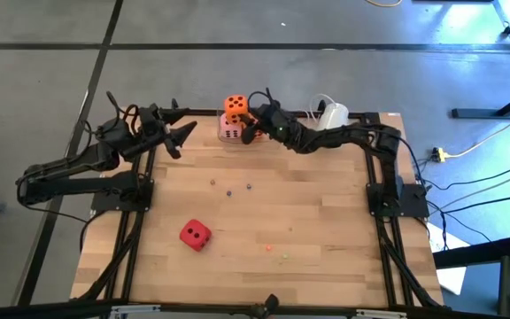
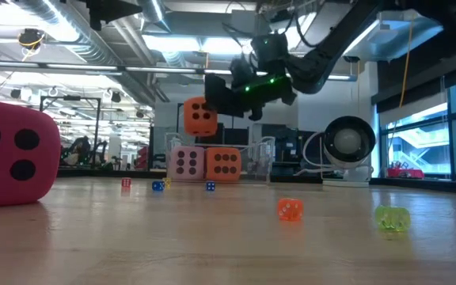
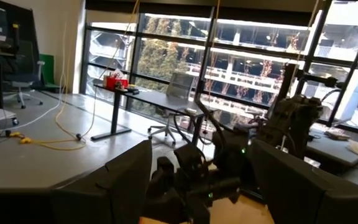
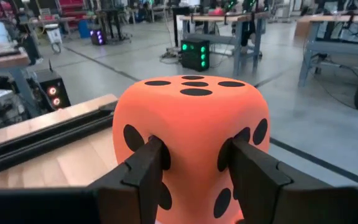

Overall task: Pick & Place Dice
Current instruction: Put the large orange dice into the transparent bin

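orange die [image 4: 191,134] pinched in right gripper [image 4: 191,163], level, five face up, dark pips. left gripper [image 1: 180,135] spread, holding nothing.

Matt orange die [image 4: 191,134] looks foam-soft; table [image 1: 326,213] is smooth pale wood.

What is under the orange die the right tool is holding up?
Under the raised orange die, gripped by the right tool, the pink die and another orange die sit side by side. It does not touch them.
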`<act>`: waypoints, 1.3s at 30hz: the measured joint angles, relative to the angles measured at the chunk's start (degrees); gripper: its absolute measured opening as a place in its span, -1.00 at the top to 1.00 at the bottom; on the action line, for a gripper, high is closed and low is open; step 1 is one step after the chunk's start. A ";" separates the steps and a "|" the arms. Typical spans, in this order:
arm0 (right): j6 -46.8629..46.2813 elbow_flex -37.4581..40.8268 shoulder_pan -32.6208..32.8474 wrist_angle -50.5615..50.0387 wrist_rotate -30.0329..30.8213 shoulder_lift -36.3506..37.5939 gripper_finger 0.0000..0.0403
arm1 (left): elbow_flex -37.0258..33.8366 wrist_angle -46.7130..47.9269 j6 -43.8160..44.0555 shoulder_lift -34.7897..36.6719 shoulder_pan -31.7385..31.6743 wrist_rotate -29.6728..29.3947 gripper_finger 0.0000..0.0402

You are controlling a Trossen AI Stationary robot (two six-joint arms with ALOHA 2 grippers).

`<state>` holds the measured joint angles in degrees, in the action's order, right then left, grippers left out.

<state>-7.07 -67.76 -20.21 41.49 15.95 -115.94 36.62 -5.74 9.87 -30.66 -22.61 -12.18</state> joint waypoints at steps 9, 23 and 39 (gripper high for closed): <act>-1.72 -0.64 0.18 8.12 0.15 -3.35 0.19 | 0.00 0.41 -0.01 -0.12 0.00 -0.58 -0.33; 1.83 -2.45 0.07 4.22 -1.55 -4.98 0.19 | 0.00 0.42 -0.07 -0.13 0.00 -1.86 -0.33; 6.61 -7.92 0.07 -1.11 -1.39 -7.82 0.19 | 0.00 0.42 -0.07 -0.14 0.00 -1.87 -0.33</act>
<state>-0.46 -75.68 -20.14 40.38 14.56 -123.76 36.62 -5.32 9.80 -30.81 -22.61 -14.04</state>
